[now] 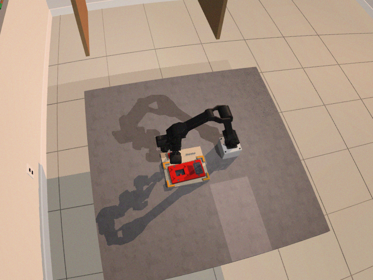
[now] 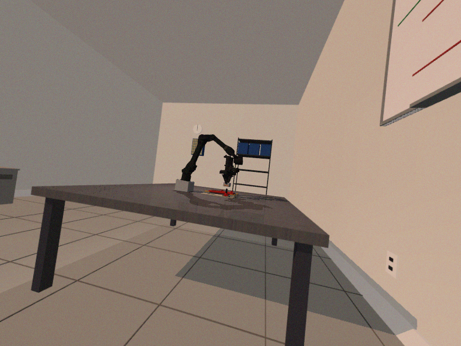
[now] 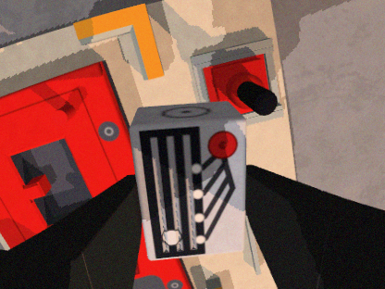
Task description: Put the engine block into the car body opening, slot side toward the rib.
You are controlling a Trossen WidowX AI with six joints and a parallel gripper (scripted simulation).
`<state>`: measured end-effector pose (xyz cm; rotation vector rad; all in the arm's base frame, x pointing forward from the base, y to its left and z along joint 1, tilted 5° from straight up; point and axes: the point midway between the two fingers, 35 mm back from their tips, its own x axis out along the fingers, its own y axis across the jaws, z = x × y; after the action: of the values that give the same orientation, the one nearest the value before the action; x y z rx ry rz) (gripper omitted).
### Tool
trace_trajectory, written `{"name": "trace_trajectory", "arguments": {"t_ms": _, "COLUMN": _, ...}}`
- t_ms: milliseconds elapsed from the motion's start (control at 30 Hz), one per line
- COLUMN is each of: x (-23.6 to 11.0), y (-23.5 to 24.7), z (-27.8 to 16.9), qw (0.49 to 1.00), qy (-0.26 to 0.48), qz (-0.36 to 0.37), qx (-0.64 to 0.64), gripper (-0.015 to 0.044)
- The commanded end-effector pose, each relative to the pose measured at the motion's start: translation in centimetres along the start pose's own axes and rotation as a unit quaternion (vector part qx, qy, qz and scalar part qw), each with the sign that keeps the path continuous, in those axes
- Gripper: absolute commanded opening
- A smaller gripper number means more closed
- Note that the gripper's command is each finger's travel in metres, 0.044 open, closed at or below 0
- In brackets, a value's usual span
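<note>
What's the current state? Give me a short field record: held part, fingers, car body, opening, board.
held part: grey engine block, clamped between the fingers
gripper: shut on the block, above the board's edge
car body: red, lying flat on the board
opening: dark rectangular, unfilled, off to the left of the block in the wrist view
board: beige, orange corner markers, small red fixture with black peg

Black 6-joint arm (image 1: 207, 116) reaches out from its white base block (image 1: 236, 153), elbow raised, wrist bent down; black parallel-jaw gripper (image 3: 192, 199) points downward, clamped on the grey ribbed engine block (image 3: 188, 181)
</note>
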<state>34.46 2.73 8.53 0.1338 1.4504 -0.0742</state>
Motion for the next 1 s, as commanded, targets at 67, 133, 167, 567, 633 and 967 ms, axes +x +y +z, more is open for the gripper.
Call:
{"name": "trace_trajectory", "arguments": {"t_ms": 67, "x": 1.0, "y": 1.8, "z": -0.6, "qw": 1.000, "qy": 0.006, "qz": -0.002, "qx": -0.024, "gripper": 0.0000}}
{"name": "trace_trajectory", "arguments": {"t_ms": 133, "x": 1.2, "y": 2.4, "z": -0.8, "qw": 0.999, "qy": 0.006, "qz": -0.001, "qx": -0.033, "gripper": 0.0000}}
{"name": "trace_trajectory", "arguments": {"t_ms": 167, "x": 1.3, "y": 2.7, "z": -0.9, "qw": 0.999, "qy": 0.006, "qz": -0.001, "qx": -0.038, "gripper": 0.0000}}
{"name": "trace_trajectory", "arguments": {"t_ms": 567, "x": 2.4, "y": 6.3, "z": -2.1, "qw": 0.996, "qy": 0.006, "qz": 0.001, "qx": -0.085, "gripper": 0.0000}}
{"name": "trace_trajectory", "arguments": {"t_ms": 633, "x": 2.5, "y": 6.8, "z": -2.4, "qw": 0.996, "qy": 0.006, "qz": 0.002, "qx": -0.093, "gripper": 0.0000}}
{"name": "trace_trajectory", "arguments": {"t_ms": 967, "x": 3.0, "y": 8.3, "z": -3.1, "qw": 0.993, "qy": 0.006, "qz": 0.003, "qx": -0.116, "gripper": 0.0079}}
